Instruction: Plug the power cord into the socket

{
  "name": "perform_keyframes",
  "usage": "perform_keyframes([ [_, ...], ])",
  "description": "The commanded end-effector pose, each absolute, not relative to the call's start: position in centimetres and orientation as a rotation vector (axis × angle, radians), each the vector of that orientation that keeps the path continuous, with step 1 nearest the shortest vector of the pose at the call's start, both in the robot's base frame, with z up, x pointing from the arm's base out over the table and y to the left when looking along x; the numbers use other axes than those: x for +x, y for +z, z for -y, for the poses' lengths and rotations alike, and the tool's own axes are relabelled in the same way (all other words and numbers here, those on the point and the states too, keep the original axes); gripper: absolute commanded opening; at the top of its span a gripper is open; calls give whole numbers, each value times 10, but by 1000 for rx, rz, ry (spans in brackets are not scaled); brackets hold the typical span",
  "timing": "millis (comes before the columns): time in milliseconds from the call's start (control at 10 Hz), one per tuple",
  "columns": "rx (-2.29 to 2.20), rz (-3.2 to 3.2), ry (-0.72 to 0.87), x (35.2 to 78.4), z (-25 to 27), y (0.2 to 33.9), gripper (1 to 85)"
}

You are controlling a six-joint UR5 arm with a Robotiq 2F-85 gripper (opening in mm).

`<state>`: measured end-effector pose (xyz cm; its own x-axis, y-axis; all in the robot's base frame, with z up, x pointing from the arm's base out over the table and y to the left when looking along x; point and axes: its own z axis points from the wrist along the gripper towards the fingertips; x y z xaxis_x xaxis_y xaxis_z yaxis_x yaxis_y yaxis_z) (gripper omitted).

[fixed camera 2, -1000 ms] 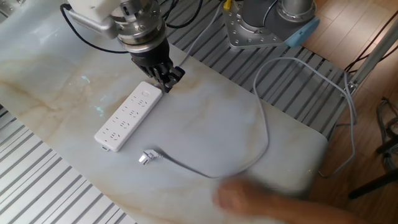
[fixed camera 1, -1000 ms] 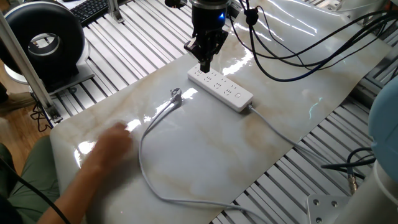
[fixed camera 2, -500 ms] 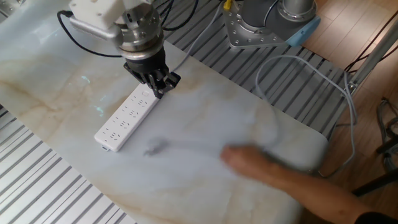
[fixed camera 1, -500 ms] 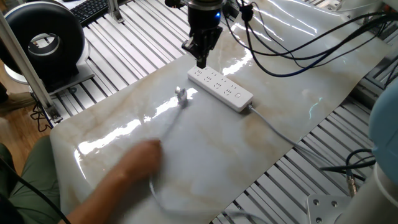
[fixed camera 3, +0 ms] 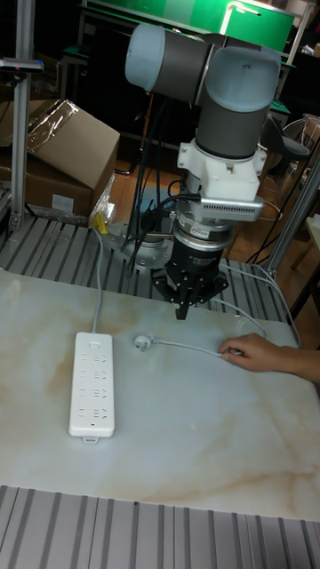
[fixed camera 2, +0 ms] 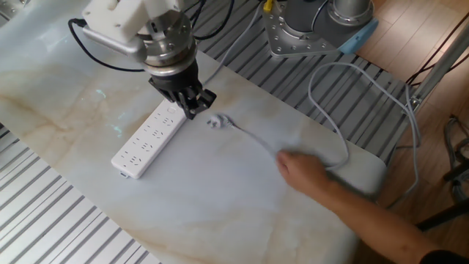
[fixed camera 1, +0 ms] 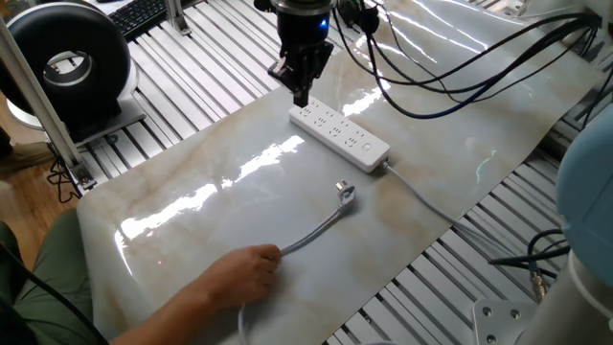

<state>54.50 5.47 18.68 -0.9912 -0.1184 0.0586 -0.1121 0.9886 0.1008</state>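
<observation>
The bench (fixed camera 1: 316,259) (fixed camera 2: 220,213) (fixed camera 3: 178,444), a pale marbled sheet with glossy reflections, carries all the task items; ribbed metal rails show beyond its edges. The arm (fixed camera 3: 227,98), grey with blue-grey joint caps, hangs over the bench with black cables (fixed camera 1: 450,77) looping from its wrist. The hand (fixed camera 1: 299,94) (fixed camera 2: 192,110) (fixed camera 3: 183,311) is black and points straight down, its fingers drawn together to a narrow tip with nothing between them; it hovers above the bench beside one short end of the strip, apart from both strip and cord.

The strip (fixed camera 1: 339,137) (fixed camera 2: 150,139) (fixed camera 3: 92,383), a white elongated block with rows of outlet holes, lies flat on the bench; a grey lead leaves one short end. All outlets visible are unoccupied.

The cord (fixed camera 1: 311,230) (fixed camera 2: 256,139) (fixed camera 3: 187,347) is a thin light-grey cable lying on the bench. Its far portion runs off the bench edge and loops over the rails in the other fixed view. A person's hand (fixed camera 1: 244,273) (fixed camera 2: 300,170) (fixed camera 3: 253,352) pinches the cord partway along its length, forearm reaching in from the bench edge.

The plug (fixed camera 1: 345,192) (fixed camera 2: 215,122) (fixed camera 3: 142,340), small and grey, ends the cord and rests on the bench near the strip but clear of it, not inserted. In the tall fixed view it lies just below the robot's fingertips, between strip and person's hand.
</observation>
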Motion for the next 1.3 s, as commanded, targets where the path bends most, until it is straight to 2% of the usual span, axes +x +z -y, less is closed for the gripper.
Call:
perform_keyframes([
  [0, 111, 3098, -180, 558, -68, 179, 10],
  [100, 120, 3095, -149, 557, -64, 177, 10],
  [300, 154, 3111, -228, 562, -79, 180, 10],
  [500, 177, 3048, -250, 549, -87, 185, 10],
  [700, 106, 3074, -300, 567, -111, 177, 10],
  [900, 31, 3060, -282, 573, -129, 187, 10],
  [1200, 86, 3060, -221, 572, -122, 187, 10],
])
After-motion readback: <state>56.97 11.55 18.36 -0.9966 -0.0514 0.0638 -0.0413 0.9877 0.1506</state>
